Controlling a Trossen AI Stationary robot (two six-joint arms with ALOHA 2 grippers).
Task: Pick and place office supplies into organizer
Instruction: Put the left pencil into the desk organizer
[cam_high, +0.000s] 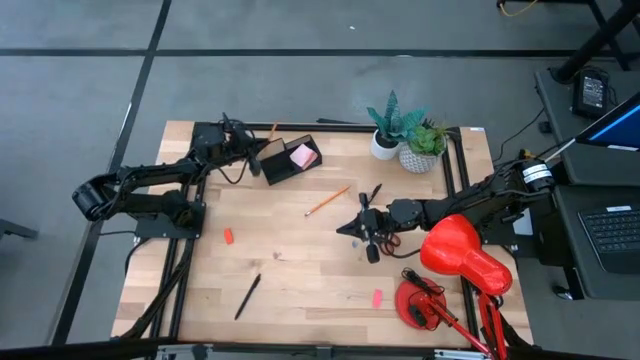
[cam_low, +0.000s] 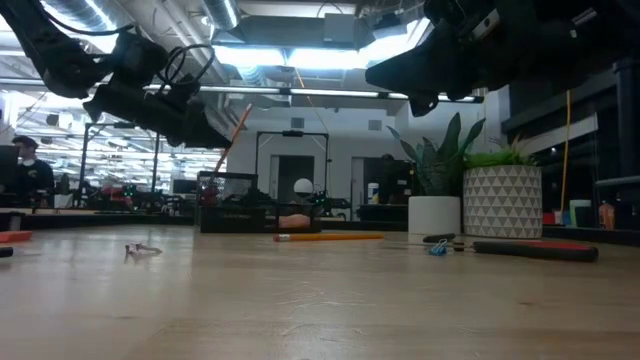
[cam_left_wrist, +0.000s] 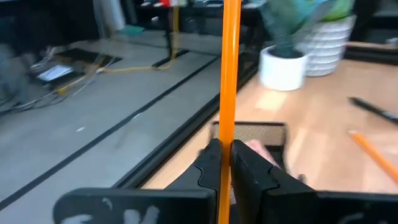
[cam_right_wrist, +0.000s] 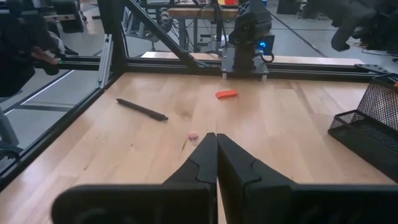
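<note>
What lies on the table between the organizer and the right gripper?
In the high view, a second orange pencil lies on bare wood between the organizer and the right gripper, touching neither.

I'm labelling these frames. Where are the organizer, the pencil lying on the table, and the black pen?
organizer (cam_high: 285, 163): high view, its dark wall.
pencil lying on the table (cam_high: 327, 201): high view, middle of its shaft.
black pen (cam_high: 247, 297): high view, middle of its barrel.

The wooden table (cam_high: 300, 290) carries an organizer (cam_high: 290, 160), pencil (cam_high: 327, 201), pen (cam_high: 247, 296), erasers (cam_high: 228, 236), plants (cam_high: 410, 140) and lamp (cam_high: 455, 270).
</note>
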